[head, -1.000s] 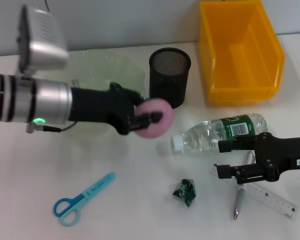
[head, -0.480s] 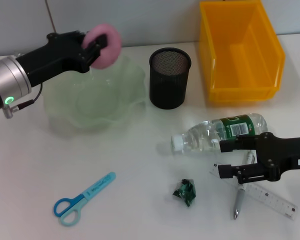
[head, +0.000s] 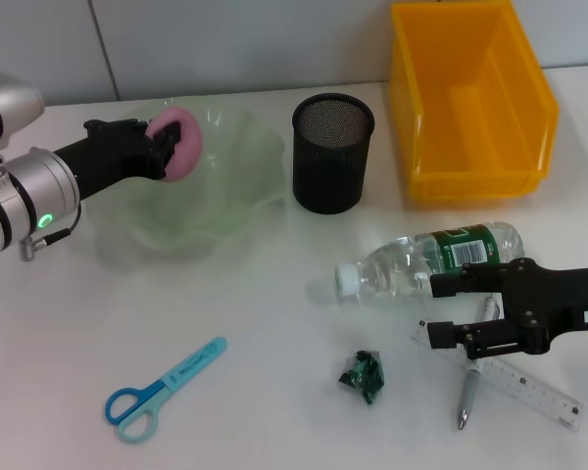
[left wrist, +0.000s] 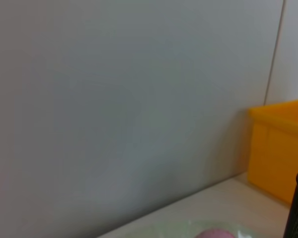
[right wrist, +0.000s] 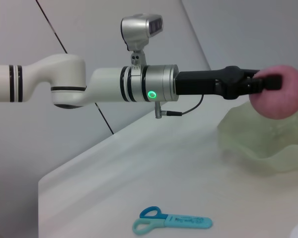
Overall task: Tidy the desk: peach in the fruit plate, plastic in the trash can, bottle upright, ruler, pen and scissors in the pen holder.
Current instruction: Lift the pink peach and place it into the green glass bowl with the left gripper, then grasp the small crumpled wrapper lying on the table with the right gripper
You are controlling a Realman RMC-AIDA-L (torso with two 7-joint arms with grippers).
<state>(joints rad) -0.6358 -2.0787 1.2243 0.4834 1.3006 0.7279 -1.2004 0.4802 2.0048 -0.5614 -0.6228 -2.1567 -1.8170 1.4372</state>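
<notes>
My left gripper (head: 165,147) is shut on the pink peach (head: 183,157) and holds it over the left part of the pale green fruit plate (head: 237,196). The right wrist view shows the same peach (right wrist: 282,94) above the plate's rim (right wrist: 260,144). The bottle (head: 421,262) lies on its side. My right gripper (head: 449,309) is open just beside it, above the pen (head: 467,394) and the ruler (head: 531,388). Blue scissors (head: 162,390) and a crumpled green plastic (head: 363,374) lie on the table. The black mesh pen holder (head: 333,152) stands upright.
A yellow bin (head: 475,98) stands at the back right, beside the pen holder. In the left wrist view there is mostly wall, with the bin's corner (left wrist: 283,144) and the peach's top (left wrist: 214,233) at the edge.
The left arm carried the peach from mid-table up and back over the plate, then lowered it toward the plate's left side. The right arm has stayed still.
</notes>
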